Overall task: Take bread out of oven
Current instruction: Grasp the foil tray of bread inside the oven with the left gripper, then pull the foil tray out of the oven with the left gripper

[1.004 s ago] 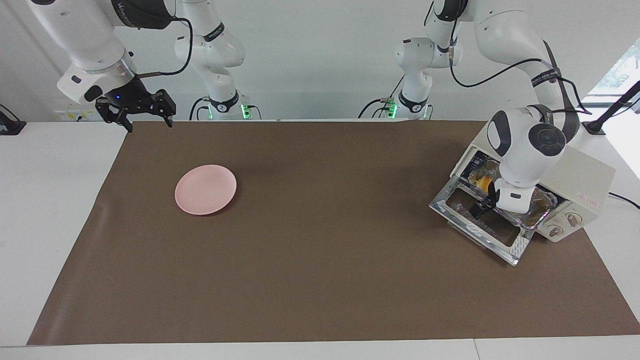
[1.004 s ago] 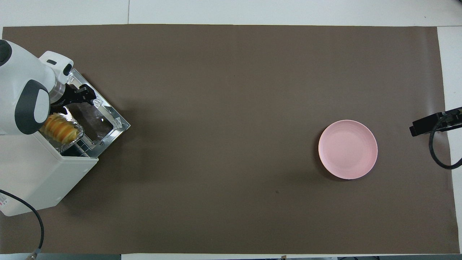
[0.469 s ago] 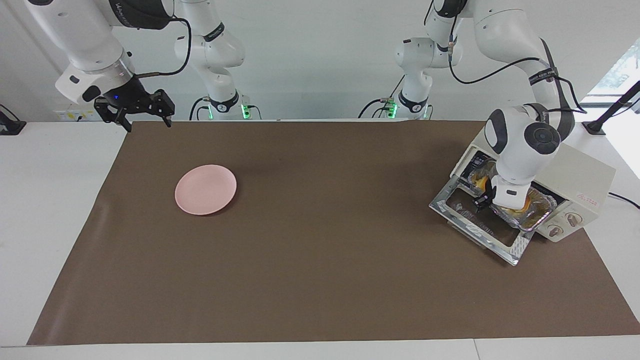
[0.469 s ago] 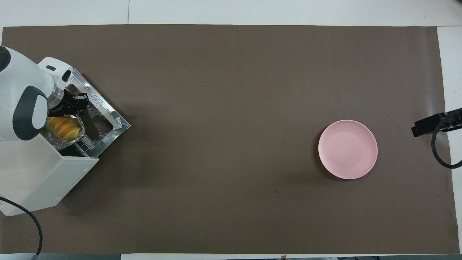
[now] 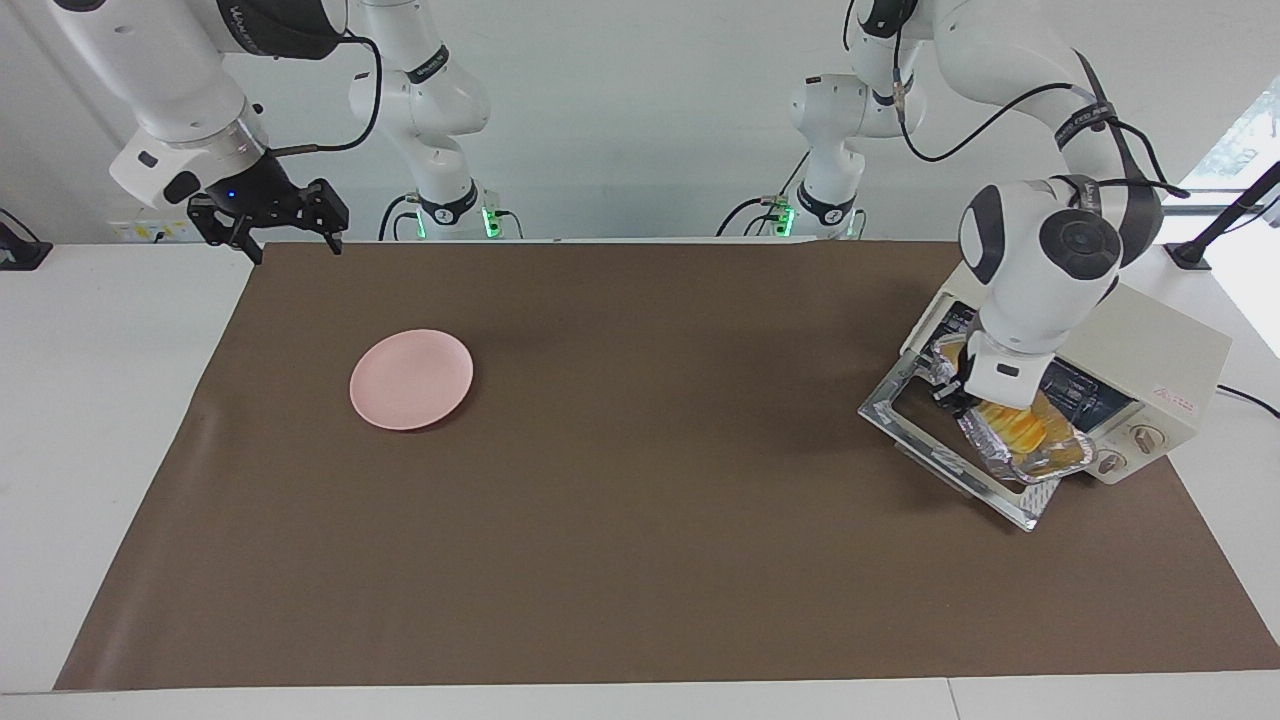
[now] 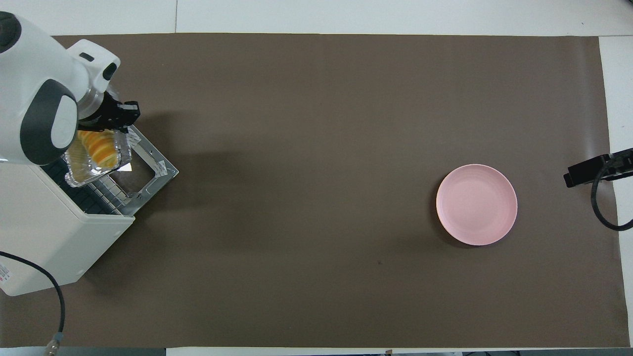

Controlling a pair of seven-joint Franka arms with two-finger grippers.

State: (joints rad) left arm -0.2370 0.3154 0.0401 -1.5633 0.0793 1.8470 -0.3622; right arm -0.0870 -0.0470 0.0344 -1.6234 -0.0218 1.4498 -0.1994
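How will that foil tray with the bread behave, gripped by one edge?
Likely floppy: the foil tray looks thin and crinkled and hangs tilted from the left gripper over the oven door. The bread lies loose in it, so it may slide toward the low end.

Oven (image 5: pixel 1150 350) with dropped door (image 6: pixel 148 170) crowding the left arm's end, pink plate (image 5: pixel 411 379) alone on open mat (image 5: pixel 650 480)

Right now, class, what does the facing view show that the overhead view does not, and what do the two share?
Only the facing view shows both arms' bases, the oven's two knobs and the whole right gripper, waiting above the table's edge. Both views show the wire rack below the tray. Both show the left gripper holding the foil tray with the bread over the open door of the oven, and the pink plate.
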